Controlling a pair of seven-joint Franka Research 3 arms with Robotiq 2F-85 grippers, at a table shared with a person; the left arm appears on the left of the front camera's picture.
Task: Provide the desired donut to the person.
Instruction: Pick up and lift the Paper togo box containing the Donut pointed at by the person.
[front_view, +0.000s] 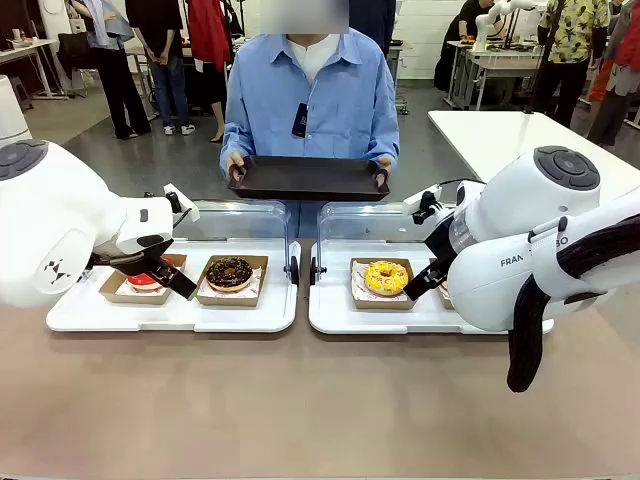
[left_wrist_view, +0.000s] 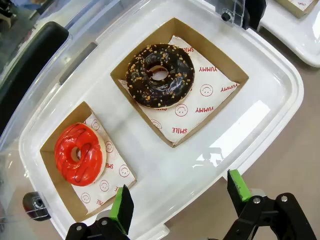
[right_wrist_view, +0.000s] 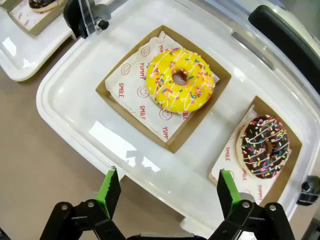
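Note:
The person (front_view: 310, 95) stands at the far side holding a dark tray (front_view: 305, 178) in both hands. Each donut lies in its own brown paper box. A red donut (left_wrist_view: 78, 153) and a chocolate nut donut (left_wrist_view: 160, 76) are on the left white tray (left_wrist_view: 280, 95). My left gripper (left_wrist_view: 180, 200) hangs open above that tray's near rim, holding nothing. A yellow sprinkled donut (right_wrist_view: 180, 80) and a chocolate sprinkled donut (right_wrist_view: 264, 146) rest on the right white tray (right_wrist_view: 65, 95). Over its near edge my right gripper (right_wrist_view: 167, 192) is open and empty.
Clear lids (front_view: 235, 220) stand open behind both trays, between the donuts and the person. The two trays sit side by side with a narrow gap (front_view: 303, 290). Bare brown tabletop (front_view: 300, 400) stretches in front. Other people stand far behind.

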